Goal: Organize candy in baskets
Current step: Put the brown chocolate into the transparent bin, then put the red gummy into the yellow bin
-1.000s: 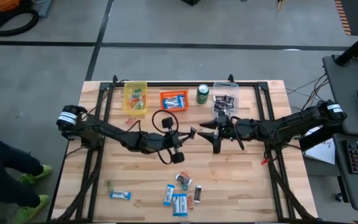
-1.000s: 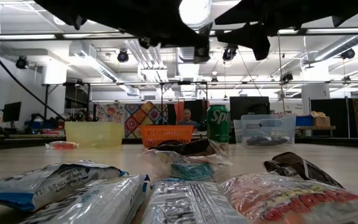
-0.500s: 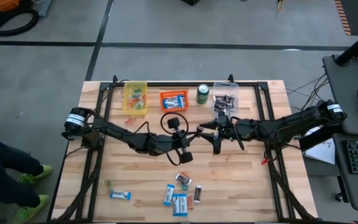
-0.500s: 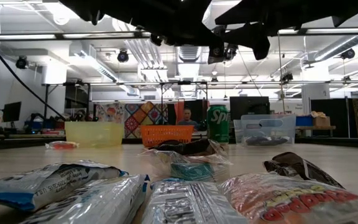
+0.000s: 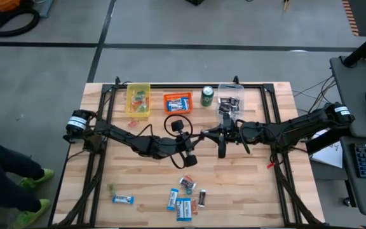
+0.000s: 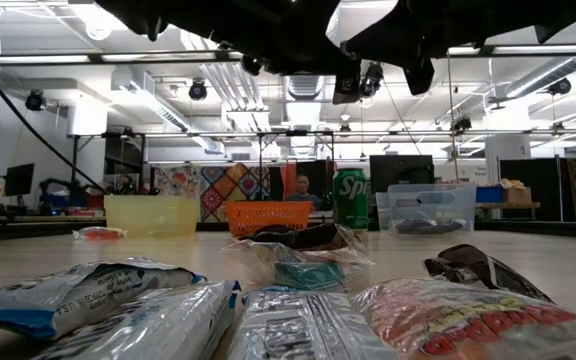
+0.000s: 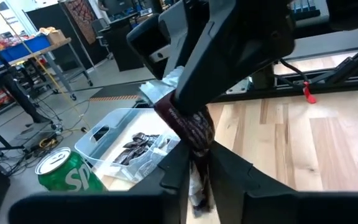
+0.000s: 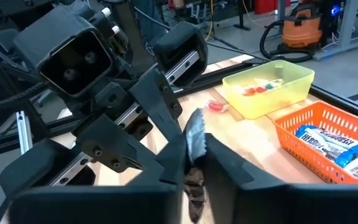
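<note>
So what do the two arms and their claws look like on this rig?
Both are slim dark arms of jointed segments. The left arm has a white band near its shoulder and a loose black cable looping at its wrist. The right arm carries a similar white band near its base. The left claw and the right claw each have two flat, angular black fingers.
</note>
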You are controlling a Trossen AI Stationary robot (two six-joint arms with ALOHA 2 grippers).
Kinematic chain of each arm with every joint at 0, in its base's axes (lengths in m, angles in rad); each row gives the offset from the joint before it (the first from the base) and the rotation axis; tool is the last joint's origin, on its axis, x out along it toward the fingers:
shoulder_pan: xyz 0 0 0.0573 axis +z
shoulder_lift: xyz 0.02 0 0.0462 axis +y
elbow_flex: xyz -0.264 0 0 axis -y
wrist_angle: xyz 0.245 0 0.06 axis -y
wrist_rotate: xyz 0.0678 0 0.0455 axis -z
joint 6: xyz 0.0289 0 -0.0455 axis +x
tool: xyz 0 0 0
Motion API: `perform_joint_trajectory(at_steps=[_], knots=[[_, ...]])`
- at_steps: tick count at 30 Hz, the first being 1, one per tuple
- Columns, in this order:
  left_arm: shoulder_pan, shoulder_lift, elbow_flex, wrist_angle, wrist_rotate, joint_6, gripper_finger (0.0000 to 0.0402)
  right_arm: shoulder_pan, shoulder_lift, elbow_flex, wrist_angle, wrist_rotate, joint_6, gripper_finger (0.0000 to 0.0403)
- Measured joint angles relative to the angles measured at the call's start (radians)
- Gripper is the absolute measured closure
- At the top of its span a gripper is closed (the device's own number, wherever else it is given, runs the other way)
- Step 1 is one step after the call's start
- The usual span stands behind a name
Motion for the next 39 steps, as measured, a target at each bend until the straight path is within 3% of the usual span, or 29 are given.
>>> perform_joint_trajectory(at_steps=[11,13,16,20,22,27,39], knots=[[-0.001,-0.006,-0.002,-0.068,0.021,-0.036,0.0275,-0.003,0.0,0.0,-0.004,0.025,-0.019,0.0388],[0.0,-0.011,-0.002,-0.102,0.02,-0.051,0.0265,-0.003,-0.001,0.001,-0.036,0.114,-0.02,0.0388],[0.001,-0.024,-0.002,-0.17,0.02,-0.078,0.0257,-0.021,-0.002,0.015,-0.166,0.33,0.005,0.0389],[0.001,-0.045,-0.002,-0.254,0.02,-0.126,0.0256,-0.082,-0.002,0.025,-0.417,0.625,0.124,0.0389],[0.0,-0.054,-0.002,-0.297,0.02,-0.142,0.0255,-0.129,-0.002,0.025,-0.542,0.704,0.209,0.0389],[0.0,-0.066,-0.002,-0.388,0.02,-0.178,0.0255,-0.257,-0.002,0.012,-0.758,0.65,0.427,0.0389],[0.001,-0.07,-0.002,-0.405,0.02,-0.182,0.0255,-0.285,-0.002,-0.007,-0.745,0.621,0.43,0.0326]])
